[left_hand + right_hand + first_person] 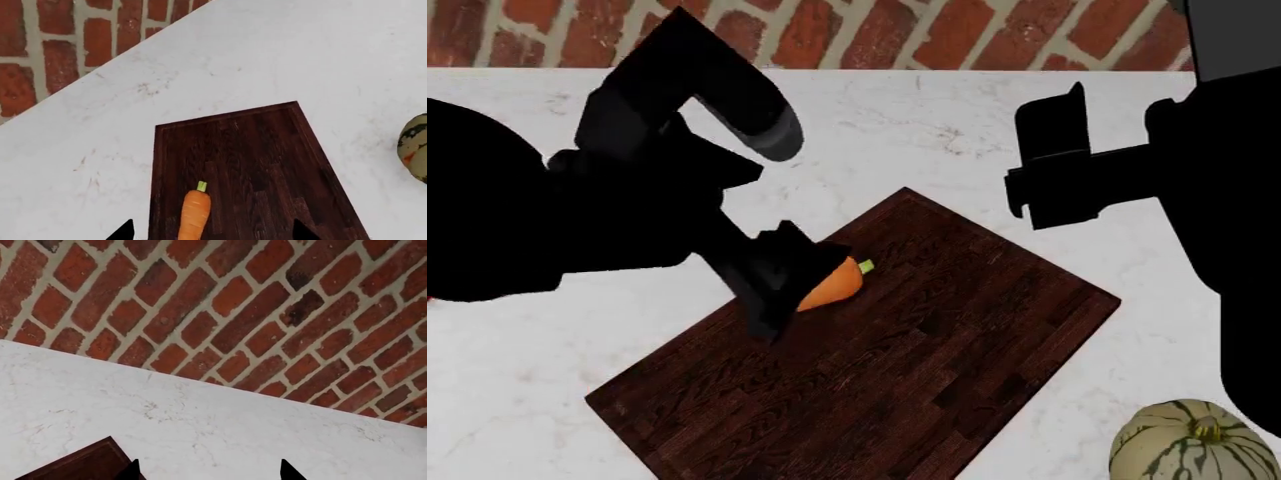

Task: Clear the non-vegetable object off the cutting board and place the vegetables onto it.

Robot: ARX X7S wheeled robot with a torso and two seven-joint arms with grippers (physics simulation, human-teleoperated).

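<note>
Where the left wrist view looks down, the carrot (194,214) lies flat on the cutting board (260,170), green stem tip pointing toward the board's far end. Two dark fingertips (122,231) of the left claw (212,231) show at the frame's edge, set wide apart, the carrot between them but nearer one tip; neither tip visibly touches it. Contact cannot be confirmed from this view. White marble table (267,55) surrounds the board; brick wall (60,45) beyond the table's rear edge. A striped squash (415,147) sits on the table, off the board, partly cut by the frame.

Head view: cutting board (961,350) lies diagonally on the table (521,390), one corner toward the rear edge. Left claw (781,285) is low over the board's left-hand part, covering the carrot's left end; most of the orange body and the green tip show. Its opening cannot be read here. Squash (1194,440) rests on the table near the front edge, just beside the board's right corner, apart from it. Right claw (1054,165) hangs raised above the table behind the board, holding nothing visible.

Right wrist view: two fingertips (288,471) spread apart, nothing between them. Below: bare table (200,425), one corner of the cutting board (87,465), brick wall (233,300). Strawberry not seen in any view.
</note>
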